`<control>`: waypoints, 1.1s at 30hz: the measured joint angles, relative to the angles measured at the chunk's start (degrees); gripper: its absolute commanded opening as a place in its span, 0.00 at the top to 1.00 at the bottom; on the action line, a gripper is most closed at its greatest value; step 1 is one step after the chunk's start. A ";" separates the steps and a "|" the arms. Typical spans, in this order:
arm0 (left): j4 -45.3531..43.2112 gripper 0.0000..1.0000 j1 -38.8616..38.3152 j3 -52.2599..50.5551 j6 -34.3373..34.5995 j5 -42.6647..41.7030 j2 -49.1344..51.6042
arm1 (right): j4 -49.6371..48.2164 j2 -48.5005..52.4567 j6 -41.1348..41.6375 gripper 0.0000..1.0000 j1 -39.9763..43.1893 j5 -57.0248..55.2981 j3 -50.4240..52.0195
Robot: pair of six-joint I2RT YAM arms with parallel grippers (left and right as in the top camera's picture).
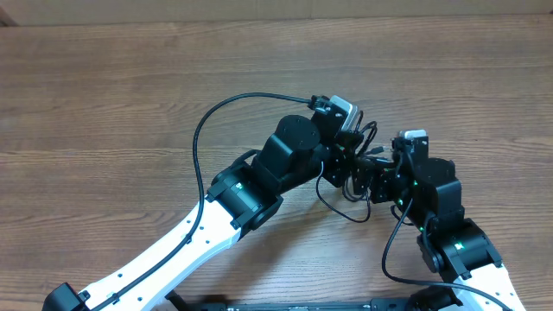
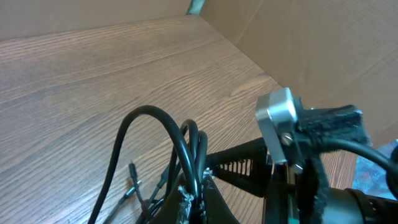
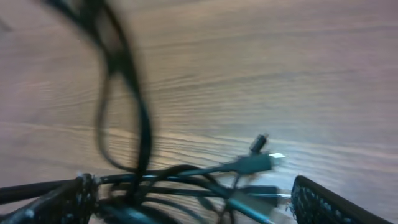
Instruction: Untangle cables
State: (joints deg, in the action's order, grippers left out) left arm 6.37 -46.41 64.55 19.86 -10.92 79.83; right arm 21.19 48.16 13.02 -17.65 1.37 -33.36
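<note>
Even, soft light; faint shadows on brown wood-grain bench (image 1: 104,86). Right wrist view blurred, thin black cables (image 3: 144,130) smeared.

The cables (image 1: 350,206) are in a bunch, with some ends hanging in the air. The left gripper (image 1: 344,166) is at their left side and the right gripper (image 1: 384,177) at their right.
</note>
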 measured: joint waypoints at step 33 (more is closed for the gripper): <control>11.82 0.96 0.00 0.00 -20.35 -14.95 0.00 | 5.44 1.95 14.43 0.24 5.29 -8.98 0.00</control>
State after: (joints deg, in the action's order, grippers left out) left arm 18.20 -46.41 64.55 -0.49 -25.87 79.83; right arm 26.63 50.11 27.44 -12.36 -7.62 -33.36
